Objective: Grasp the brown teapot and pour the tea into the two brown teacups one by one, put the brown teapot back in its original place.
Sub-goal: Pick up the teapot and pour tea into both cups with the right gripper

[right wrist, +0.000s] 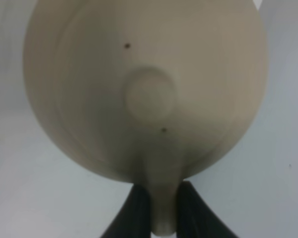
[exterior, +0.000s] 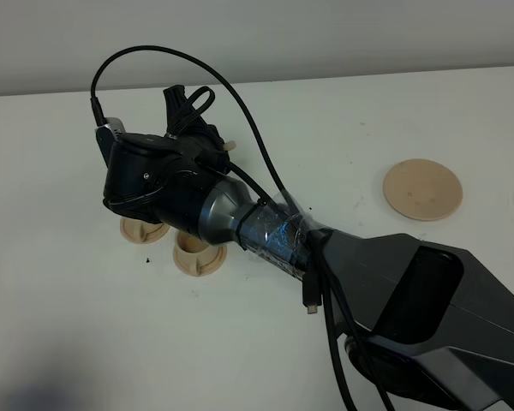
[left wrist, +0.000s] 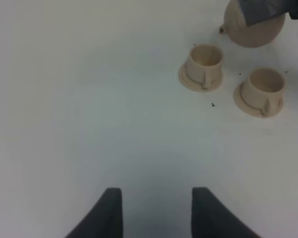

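Right wrist: R jaws clamped on brown teapot handle, nr teacups. L jaws spread, empty. Grasp done; pours prob pending, return to saucer undone.

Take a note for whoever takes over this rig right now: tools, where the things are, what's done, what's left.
Right tool: shut on the handle of the brown teapot, held near the two teacups.
Left tool: open, empty, well short of the cups.
Large saucer: bare, at far right.
Done: teapot lifted off its saucer and brought to the cups.
Left: pour into each cup (fill not visible), then set the teapot back on the saucer.
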Robot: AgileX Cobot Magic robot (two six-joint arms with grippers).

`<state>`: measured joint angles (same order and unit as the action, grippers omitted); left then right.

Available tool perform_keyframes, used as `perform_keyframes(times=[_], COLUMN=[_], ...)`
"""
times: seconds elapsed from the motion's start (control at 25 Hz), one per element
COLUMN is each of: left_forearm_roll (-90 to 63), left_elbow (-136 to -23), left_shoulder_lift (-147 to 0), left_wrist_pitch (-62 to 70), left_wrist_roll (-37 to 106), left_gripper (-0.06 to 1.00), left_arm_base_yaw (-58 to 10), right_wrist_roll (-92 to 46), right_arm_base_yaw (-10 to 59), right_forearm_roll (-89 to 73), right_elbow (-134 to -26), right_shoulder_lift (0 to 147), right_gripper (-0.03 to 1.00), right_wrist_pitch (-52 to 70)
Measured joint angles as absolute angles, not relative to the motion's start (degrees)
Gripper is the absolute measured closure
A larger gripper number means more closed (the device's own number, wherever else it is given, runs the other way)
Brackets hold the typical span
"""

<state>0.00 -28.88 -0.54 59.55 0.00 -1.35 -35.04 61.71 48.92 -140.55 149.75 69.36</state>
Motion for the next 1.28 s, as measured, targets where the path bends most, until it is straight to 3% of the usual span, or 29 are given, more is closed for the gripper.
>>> perform_keyframes(times=[1.28], left_forearm_roll=[0.0], left_elbow=[-28.88], left_shoulder_lift=[-0.54], left_wrist_pitch=[59.55], left_wrist_roll=[0.0], left_gripper=[0.57], left_arm_base_yaw=[-1.35], right_wrist_roll=[-37.23], right_arm_base_yaw=[62.87], right_forearm_roll=[51.31], right_elbow=[-140.55], right_shoulder_lift=[149.75], right_gripper=[0.84], right_wrist_pitch=[68.3])
